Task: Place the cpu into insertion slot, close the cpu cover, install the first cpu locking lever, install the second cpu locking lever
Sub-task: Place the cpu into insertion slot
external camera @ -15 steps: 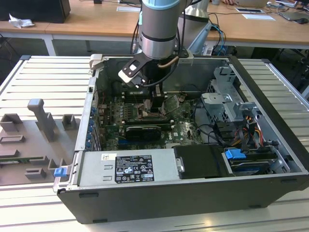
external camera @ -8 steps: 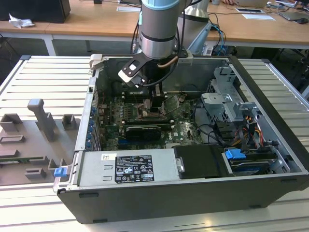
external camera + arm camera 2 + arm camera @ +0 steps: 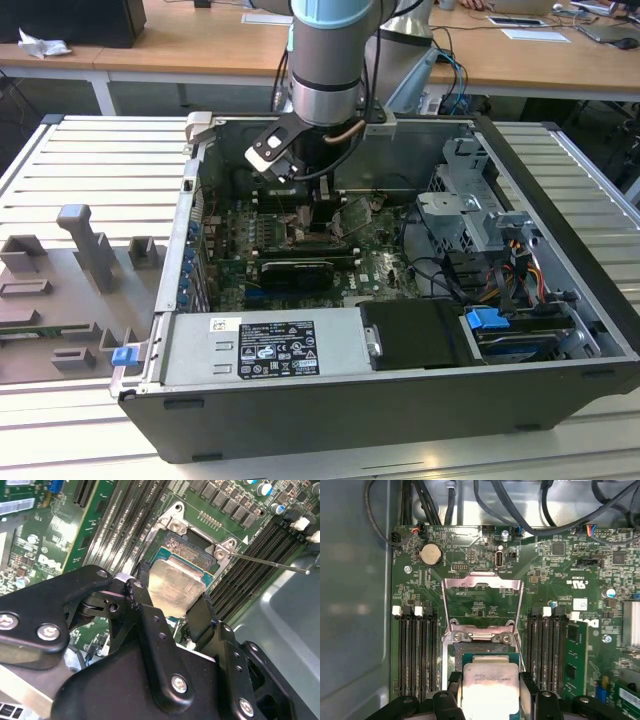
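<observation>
The gripper [image 3: 490, 702] is clamped on the cpu [image 3: 489, 682], one black finger [image 3: 141, 582] on each of two opposite edges, deep inside the open computer case [image 3: 560, 215]. Close on both sides run banks of long black memory slots [image 3: 417, 650], flanking the fingers. Just past the chip the cpu cover [image 3: 482, 582] stands swung open on its hinge, its cut-out middle showing green circuit board behind. A thin locking lever [image 3: 265, 562] sticks out free beside the socket's corner. Farther out lie a coin cell battery [image 3: 430, 554] and a tangle of black cables [image 3: 485, 500] along the board's edge. In the exterior view the arm reaches down between the expansion card [image 3: 298, 272] and the case's far wall, with the power supply [image 3: 270, 345] along the near wall; the case sits on a slatted tabletop [image 3: 90, 160]. The cpu hangs silvery face up over the insertion slot [image 3: 182, 544], covering most of it (whether it touches the contacts I cannot tell).
</observation>
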{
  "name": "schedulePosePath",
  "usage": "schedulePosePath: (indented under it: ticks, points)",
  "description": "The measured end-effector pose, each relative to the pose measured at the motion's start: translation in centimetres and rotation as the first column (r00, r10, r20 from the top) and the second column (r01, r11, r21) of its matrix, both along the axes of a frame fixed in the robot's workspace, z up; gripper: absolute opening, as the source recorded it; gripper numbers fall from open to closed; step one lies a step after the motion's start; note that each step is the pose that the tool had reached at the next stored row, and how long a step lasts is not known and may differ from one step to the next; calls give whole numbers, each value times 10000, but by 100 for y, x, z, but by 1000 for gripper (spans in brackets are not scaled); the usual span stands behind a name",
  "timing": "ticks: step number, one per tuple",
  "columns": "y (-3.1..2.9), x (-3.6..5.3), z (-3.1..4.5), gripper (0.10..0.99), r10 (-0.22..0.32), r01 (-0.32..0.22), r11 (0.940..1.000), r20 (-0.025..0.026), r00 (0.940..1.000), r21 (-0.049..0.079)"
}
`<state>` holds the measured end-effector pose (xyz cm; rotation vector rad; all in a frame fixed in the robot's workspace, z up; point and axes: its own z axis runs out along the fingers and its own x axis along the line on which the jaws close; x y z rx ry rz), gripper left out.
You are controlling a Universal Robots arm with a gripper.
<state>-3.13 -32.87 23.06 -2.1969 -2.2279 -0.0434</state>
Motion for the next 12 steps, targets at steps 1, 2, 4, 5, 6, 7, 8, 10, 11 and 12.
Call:
schedulePosePath:
  ticks: [1, 2, 4, 5, 6, 7, 8, 10, 11, 12]
  points:
    - [0, -1, -8, 541, 0, 0, 10000, 1, 10000, 5]
    - [0, -2, -17, 541, 0, 0, 10000, 2, 10000, 7]
    - [0, -5, -36, 541, -1, 1, 10000, 2, 10000, 8]
    - [0, -7, -38, 541, -2, 2, 10000, 2, 10000, 6]
    - [0, -8, -38, 541, -2, 2, 10000, 0, 10000, 3]
    - [0, -8, -39, 541, 0, 0, 10000, 1, 10000, 4]
    - [0, -8, -42, 541, -1, 1, 10000, 2, 10000, 7]
    - [0, -9, -44, 541, -1, 1, 10000, 1, 10000, 6]
    - [0, -8, -44, 541, -2, 2, 10000, 2, 10000, 7]
    - [0, -8, -45, 541, -1, 1, 10000, 2, 10000, 7]
